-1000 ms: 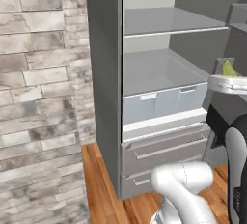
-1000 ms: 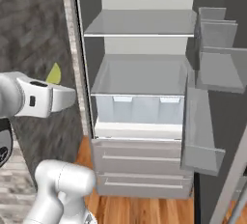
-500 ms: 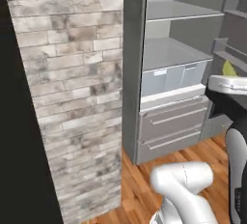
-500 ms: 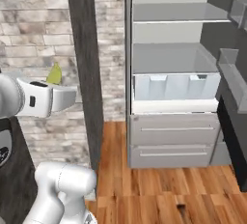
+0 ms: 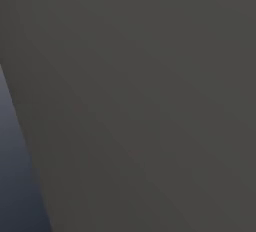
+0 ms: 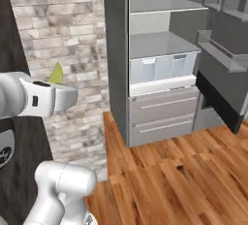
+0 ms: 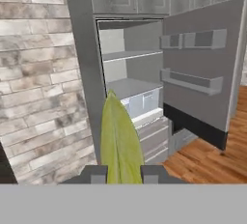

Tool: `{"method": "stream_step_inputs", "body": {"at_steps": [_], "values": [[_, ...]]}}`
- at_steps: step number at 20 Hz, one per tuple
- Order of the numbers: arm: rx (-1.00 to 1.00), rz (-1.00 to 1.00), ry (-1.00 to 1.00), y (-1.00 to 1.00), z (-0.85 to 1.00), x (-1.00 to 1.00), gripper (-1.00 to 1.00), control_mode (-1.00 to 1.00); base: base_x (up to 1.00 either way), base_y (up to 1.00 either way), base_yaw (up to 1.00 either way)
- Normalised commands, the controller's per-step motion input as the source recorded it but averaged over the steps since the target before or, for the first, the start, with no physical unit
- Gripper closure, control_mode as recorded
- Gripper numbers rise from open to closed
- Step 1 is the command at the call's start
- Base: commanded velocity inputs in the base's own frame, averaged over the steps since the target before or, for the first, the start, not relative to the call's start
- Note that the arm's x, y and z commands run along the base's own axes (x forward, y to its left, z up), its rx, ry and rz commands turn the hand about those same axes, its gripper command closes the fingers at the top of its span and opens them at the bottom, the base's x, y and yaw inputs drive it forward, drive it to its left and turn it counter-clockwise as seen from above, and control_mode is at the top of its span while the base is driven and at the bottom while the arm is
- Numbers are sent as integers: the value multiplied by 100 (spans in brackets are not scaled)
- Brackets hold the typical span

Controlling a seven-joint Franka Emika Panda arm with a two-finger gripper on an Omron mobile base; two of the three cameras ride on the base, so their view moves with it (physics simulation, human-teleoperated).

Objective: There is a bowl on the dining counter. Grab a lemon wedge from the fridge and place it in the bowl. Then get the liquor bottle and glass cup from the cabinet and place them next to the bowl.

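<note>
The lemon wedge [image 7: 119,143] is being pinched between the two fingertips [image 7: 98,174] of the hand [image 7: 123,175], its yellow-green point standing up in the hand view. In the right base view the wedge's tip [image 6: 56,74] is being shown above the white arm [image 6: 46,98], in front of the brick wall [image 6: 58,30]. Beyond it the fridge [image 6: 160,64] is being seen with its door [image 7: 200,68] swung open, shelves and drawers exposed, above the wooden floor [image 6: 179,180].
</note>
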Motion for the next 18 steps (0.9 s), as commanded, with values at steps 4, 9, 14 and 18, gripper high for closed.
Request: {"method": "stream_step_inputs", "body": {"at_steps": [4, 9, 14, 18], "values": [[0, 0, 0, 0, 0, 0, 100, 100, -94, 31, -43], [0, 0, 0, 0, 0, 0, 100, 100, -94, -3, -36], [0, 0, 0, 0, 0, 0, 100, 100, -57, -37, -20], [0, 0, 0, 0, 0, 0, 100, 100, -49, -62, -10]]}}
